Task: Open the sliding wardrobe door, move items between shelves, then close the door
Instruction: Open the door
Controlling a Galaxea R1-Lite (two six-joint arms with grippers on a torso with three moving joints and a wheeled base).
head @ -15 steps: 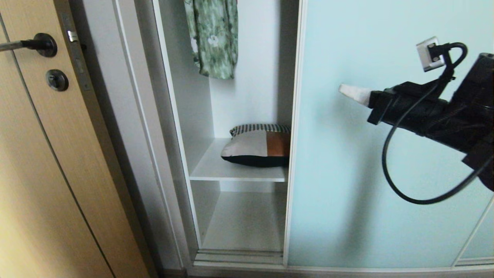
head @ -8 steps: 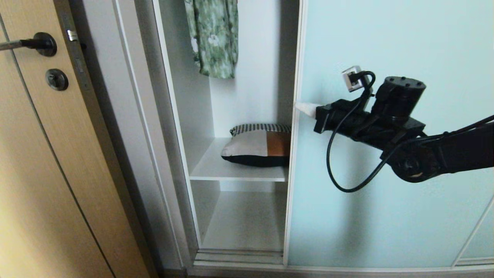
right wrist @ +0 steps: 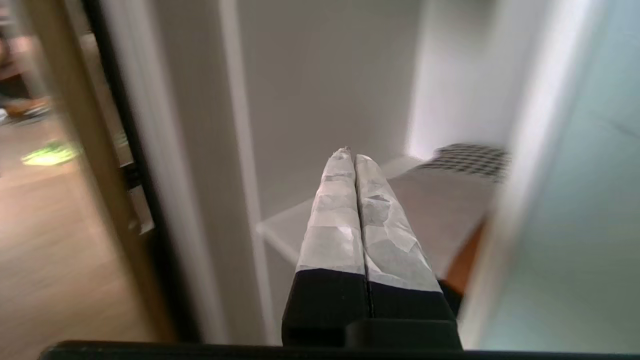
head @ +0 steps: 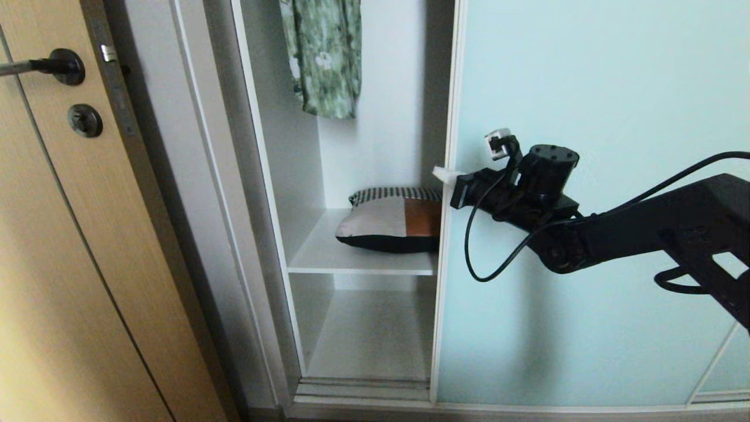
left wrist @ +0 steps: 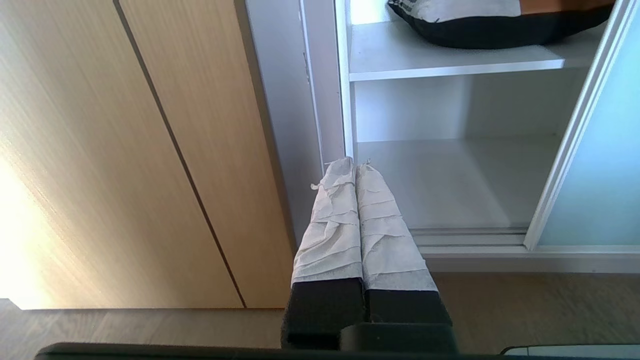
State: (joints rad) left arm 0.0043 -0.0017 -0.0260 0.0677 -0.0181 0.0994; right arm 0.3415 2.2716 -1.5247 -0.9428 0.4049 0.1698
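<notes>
Sliding wardrobe door (head: 586,193): frosted pale blue-green glass in a thin silver frame, standing partly open, its leading edge bordering the exposed compartment. My right gripper (head: 440,173): reached across the front of the glass, white-wrapped fingers pressed flat together, clenched on nothing, tips right at the door's leading frame edge; whether they touch it I cannot tell. My left gripper (left wrist: 356,162): parked low, out of my head view, fingers likewise closed tight and empty, pointing toward the foot of the wardrobe beside the tan wooden door (head: 64,252). Items (head: 391,221): one soft cushion, black underneath with white and rust-orange panels and a checked piece on top, lying on the upper shelf (head: 328,249), its right end hidden behind the door frame. Lower shelf (head: 369,334): plain white board under the upper one. Green floral garment (head: 323,55): hanging in the same compartment, above the cushion and well apart from it.
</notes>
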